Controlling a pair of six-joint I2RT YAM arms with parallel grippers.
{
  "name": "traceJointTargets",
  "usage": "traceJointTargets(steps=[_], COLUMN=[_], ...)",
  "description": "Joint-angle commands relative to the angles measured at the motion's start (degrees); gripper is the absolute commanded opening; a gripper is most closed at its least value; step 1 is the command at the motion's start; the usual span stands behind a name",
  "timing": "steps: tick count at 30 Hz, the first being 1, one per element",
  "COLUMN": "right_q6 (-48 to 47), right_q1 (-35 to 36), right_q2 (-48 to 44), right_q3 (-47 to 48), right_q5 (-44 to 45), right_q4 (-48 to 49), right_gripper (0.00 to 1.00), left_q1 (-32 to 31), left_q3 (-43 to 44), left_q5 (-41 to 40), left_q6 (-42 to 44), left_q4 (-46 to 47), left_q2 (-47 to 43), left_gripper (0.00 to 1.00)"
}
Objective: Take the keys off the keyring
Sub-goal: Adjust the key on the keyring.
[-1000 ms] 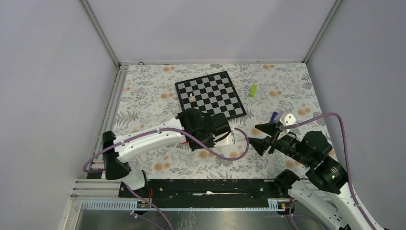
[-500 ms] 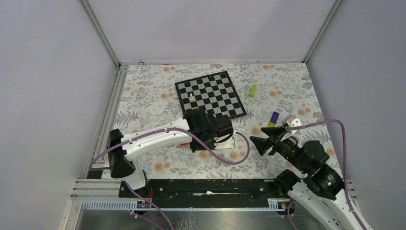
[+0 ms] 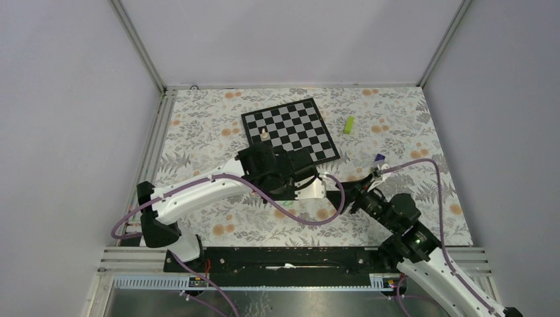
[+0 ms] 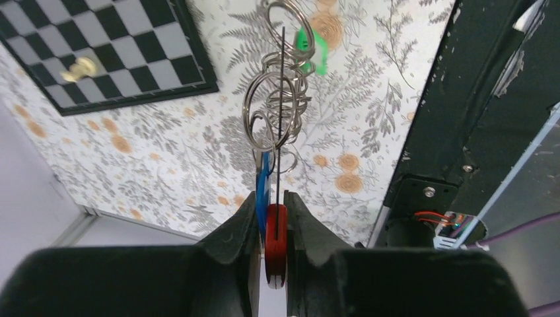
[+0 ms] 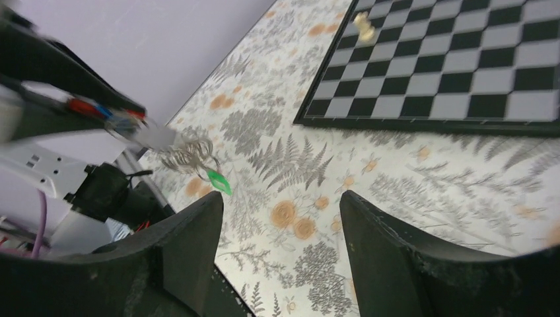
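In the left wrist view my left gripper (image 4: pixel 271 198) is shut on the red tag (image 4: pixel 276 231) of the keyring (image 4: pixel 277 109), with a blue key head (image 4: pixel 263 178) pinched beside it. The silvery rings stick out past the fingertips, and a green-headed key (image 4: pixel 308 47) hangs at their far end. The right wrist view shows the same keyring (image 5: pixel 190 156) and green key (image 5: pixel 218 180) just beyond my open right gripper (image 5: pixel 280 197), which holds nothing. From above, the right gripper (image 3: pixel 345 197) points left at the left gripper (image 3: pixel 317 179), a short gap apart.
A chessboard (image 3: pixel 290 130) lies behind the grippers with one pale chess piece (image 3: pixel 265 133) on it. A lime-green block (image 3: pixel 349 125) lies to its right. A purple block (image 3: pixel 379 158) sits near the right arm. Purple cables loop around both arms.
My right arm has moved down, keeping its open gripper close to the left gripper. The left arm shifted slightly, still holding the keyring.
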Motion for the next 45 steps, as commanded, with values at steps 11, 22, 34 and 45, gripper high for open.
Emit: traceJointTargets(steps=[11,22,34,45], right_q6=[0.93,-12.22,-21.24,-19.57], right_q1=[-0.11,4.28,7.88,7.88], right_q2=[12.83,29.79,38.15,46.47], right_q3=[-17.59,-13.1,-12.42,-9.22], right_q5=[-14.13,-19.6,-8.3,-11.86], right_q4=[53.18,67.48,76.6,82.12], right_gripper=[0.82,0.81,0.79,0.68], left_q1=[-0.09,-0.09,-0.09,-0.09], left_q3=[12.06,14.85,15.1,15.37], left_q5=[-3.59,-3.95,-3.54,-3.49], left_q6=[9.71,10.47,10.44,10.59], left_q4=[0.1,0.12,0.15,0.15], left_q2=[1.0,1.85,1.19,0.76], left_gripper=[0.0,0.0,0.0,0.0])
